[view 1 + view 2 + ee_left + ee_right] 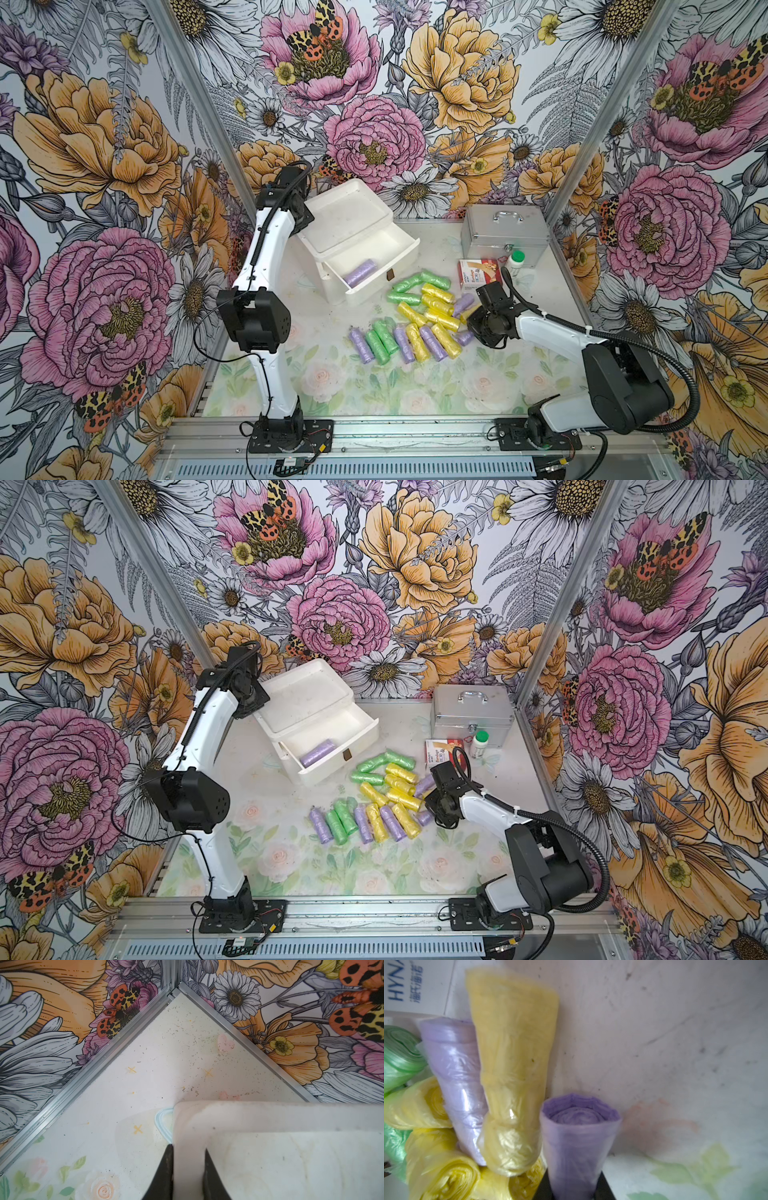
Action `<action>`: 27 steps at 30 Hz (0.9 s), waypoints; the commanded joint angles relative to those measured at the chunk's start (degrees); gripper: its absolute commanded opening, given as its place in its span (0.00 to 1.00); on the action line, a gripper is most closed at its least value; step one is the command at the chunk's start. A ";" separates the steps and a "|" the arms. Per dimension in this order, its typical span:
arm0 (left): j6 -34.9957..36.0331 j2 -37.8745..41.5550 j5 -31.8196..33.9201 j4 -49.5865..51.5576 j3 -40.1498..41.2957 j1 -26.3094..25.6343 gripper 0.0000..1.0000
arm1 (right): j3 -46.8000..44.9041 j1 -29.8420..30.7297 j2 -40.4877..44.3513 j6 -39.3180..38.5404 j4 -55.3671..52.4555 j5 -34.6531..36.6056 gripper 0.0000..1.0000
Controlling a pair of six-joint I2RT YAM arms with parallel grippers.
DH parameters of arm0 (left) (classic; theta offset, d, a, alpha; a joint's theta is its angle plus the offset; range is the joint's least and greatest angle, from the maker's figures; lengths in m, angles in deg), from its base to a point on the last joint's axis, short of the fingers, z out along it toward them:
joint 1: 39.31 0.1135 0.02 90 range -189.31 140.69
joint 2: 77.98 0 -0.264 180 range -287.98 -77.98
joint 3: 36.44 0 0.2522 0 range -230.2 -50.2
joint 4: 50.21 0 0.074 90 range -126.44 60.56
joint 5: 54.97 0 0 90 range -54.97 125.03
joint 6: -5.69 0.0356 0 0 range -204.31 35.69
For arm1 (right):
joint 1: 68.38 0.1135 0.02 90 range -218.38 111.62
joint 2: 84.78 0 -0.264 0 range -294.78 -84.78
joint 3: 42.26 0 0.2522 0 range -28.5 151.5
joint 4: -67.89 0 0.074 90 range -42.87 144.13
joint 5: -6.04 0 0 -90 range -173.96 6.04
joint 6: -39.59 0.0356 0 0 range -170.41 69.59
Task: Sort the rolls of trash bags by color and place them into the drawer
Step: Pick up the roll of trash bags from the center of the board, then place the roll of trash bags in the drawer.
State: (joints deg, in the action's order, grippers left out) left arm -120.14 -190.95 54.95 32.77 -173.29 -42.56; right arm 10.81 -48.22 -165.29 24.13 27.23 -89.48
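The white drawer (368,289) stands pulled open from its white cabinet (316,249), with one lilac roll (360,272) lying inside. Several lilac, yellow and green rolls of trash bags (415,328) lie piled on the table in front of it. My right gripper (575,1172) is at the pile's right edge, shut on a lilac roll (579,1136) that points away from the wrist; a yellow roll (512,1064) lies right beside it. My left gripper (188,1147) is shut on the cabinet's top rim (188,1126) at its back left corner. In both top views its fingers are hidden by the wrist.
A silver case (505,232) stands at the back right. A bandage box (478,272) and a green-capped white bottle (516,262) sit in front of it, close to the right wrist. The enclosure's metal posts and floral walls bound the table.
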 commanded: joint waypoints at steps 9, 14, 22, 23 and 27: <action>-4.20 -3.41 -9.99 -3.29 1.58 -1.57 0.00 | 7.94 1.34 15.14 1.83 -0.97 -2.17 0.23; -4.25 -2.72 -9.73 -3.19 1.97 -1.55 0.00 | 23.20 5.15 9.26 0.28 -0.91 -1.96 0.24; -4.16 -1.51 -9.17 -3.12 3.50 -1.59 0.00 | 48.78 12.71 -7.98 0.25 -0.79 -2.92 0.26; -4.16 -1.47 -9.13 -3.13 3.58 -1.58 0.00 | 51.66 13.63 -10.10 0.25 -0.83 -2.84 0.26; -4.11 -1.46 -9.36 -3.15 3.38 -1.50 0.00 | 59.78 16.03 -17.50 2.30 -0.77 -2.82 0.26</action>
State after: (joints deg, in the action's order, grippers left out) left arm -120.12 -190.34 54.99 31.76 -172.11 -42.58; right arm 66.42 -33.38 -179.50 25.29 26.60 -91.81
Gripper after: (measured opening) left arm 0.191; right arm 0.262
